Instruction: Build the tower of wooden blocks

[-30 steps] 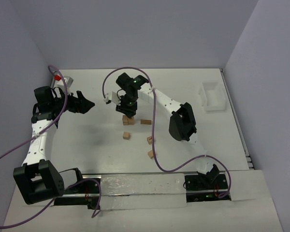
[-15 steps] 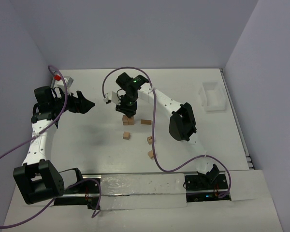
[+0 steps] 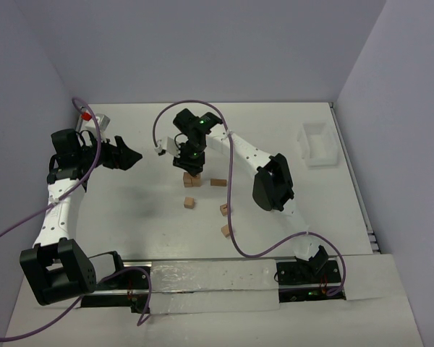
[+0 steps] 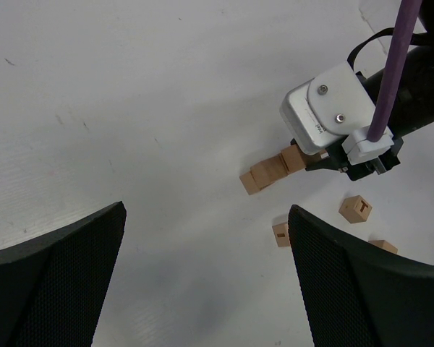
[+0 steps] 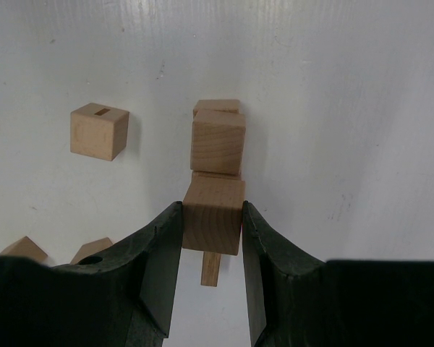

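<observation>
Right wrist view: the right claw (image 5: 211,213) is clamped on a plain wooden block (image 5: 213,225), its black fingers (image 5: 159,253) pressed flat to opposite side faces. Straight beyond the fingertips stands the tower (image 5: 218,141), a narrow stack of like blocks running away from the claw. Whether the held block already rests on the top one cannot be told. To place it well, square its edges with the block beneath and lower it until the faces meet flush. Only then part the fingers evenly and lift straight off, so that neither drags the stack sideways. The blocks are light-brown bare wood with faint grain, flat faces and sharp corners; they should seat well but slide easily on one another. The table (image 5: 333,87) is white and faintly ridged. Loose blocks (image 5: 99,131) lie off to the side of the claw, apart from the tower. The left claw (image 4: 206,213) hangs wide open and empty, well apart from the tower.
</observation>
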### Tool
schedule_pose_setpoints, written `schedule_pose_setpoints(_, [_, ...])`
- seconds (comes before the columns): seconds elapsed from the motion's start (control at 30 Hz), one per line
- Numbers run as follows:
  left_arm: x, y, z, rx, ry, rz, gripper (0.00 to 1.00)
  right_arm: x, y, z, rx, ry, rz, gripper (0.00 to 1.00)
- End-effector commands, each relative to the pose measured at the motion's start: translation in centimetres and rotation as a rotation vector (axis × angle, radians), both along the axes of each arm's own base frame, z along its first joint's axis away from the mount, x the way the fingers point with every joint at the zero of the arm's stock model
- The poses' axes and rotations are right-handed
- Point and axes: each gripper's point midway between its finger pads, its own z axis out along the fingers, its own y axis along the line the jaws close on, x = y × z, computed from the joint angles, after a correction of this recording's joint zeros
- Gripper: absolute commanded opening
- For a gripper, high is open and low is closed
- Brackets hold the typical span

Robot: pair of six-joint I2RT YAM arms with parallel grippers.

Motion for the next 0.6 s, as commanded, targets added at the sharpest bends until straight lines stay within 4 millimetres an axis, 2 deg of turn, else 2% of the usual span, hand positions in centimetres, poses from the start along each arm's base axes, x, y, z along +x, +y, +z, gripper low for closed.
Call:
schedule_pose_setpoints(0.0, [0.76,0.19,1.59,0.010,-0.073,-0.018,0.99,-0.23,0.39,0.52,0.003,-0.008,0.022,0.20])
schedule_pose_setpoints(0.57, [0.81,0.21,1.41,0.010,-0.071,-0.018,0.99,-0.39,0.04,-0.28,-0.022,0.001,0.021,0.21])
